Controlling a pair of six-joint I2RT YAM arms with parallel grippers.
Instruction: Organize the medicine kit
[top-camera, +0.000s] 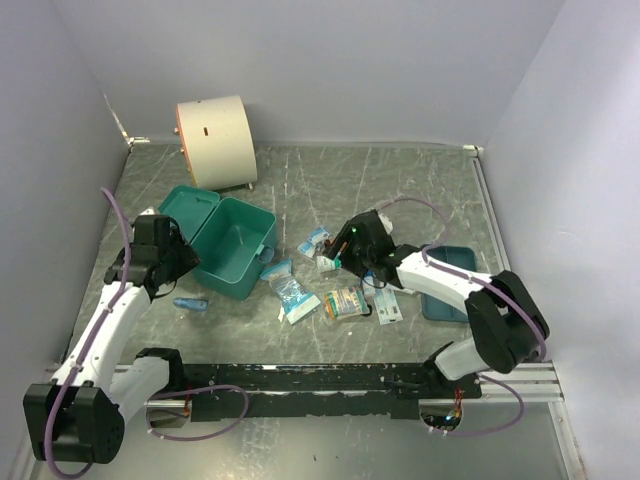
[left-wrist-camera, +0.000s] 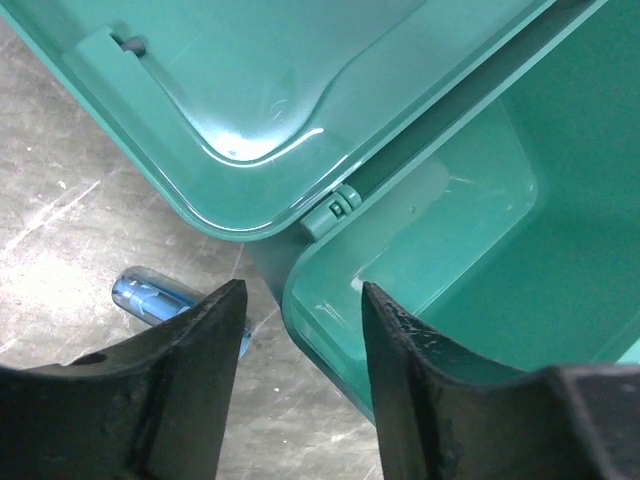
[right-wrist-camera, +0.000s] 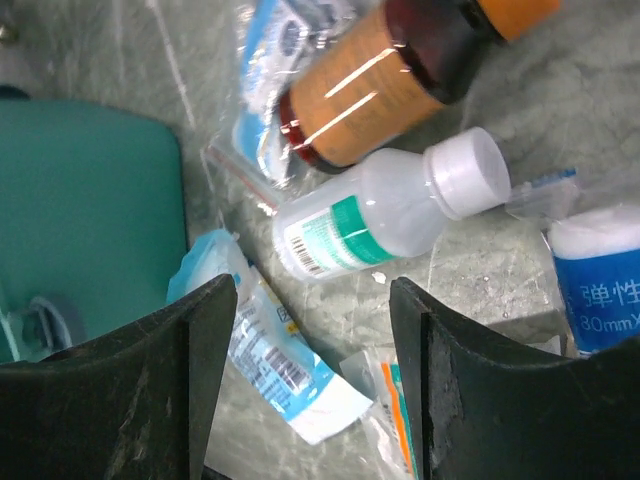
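Observation:
The medicine kit (top-camera: 235, 248) is a teal box standing open, its lid (top-camera: 190, 208) tipped back to the left. My left gripper (top-camera: 185, 262) is open at the kit's near hinge corner. In the left wrist view its jaws (left-wrist-camera: 302, 290) straddle the kit's corner rim (left-wrist-camera: 320, 320) without touching it, one finger outside and one over the empty inside. My right gripper (top-camera: 338, 258) is open and holds nothing. It hovers (right-wrist-camera: 312, 290) just above a white bottle with a green label (right-wrist-camera: 380, 215) and a blue sachet (right-wrist-camera: 270, 350).
A brown bottle with an orange label (right-wrist-camera: 390, 80) and a blue gauze roll (right-wrist-camera: 600, 290) lie near the white bottle. More packets (top-camera: 345, 300) are scattered mid-table. A small blue tube (top-camera: 190, 303) lies left of the kit, a cream drum (top-camera: 215, 140) behind it, a shallow blue tray (top-camera: 452, 270) at right.

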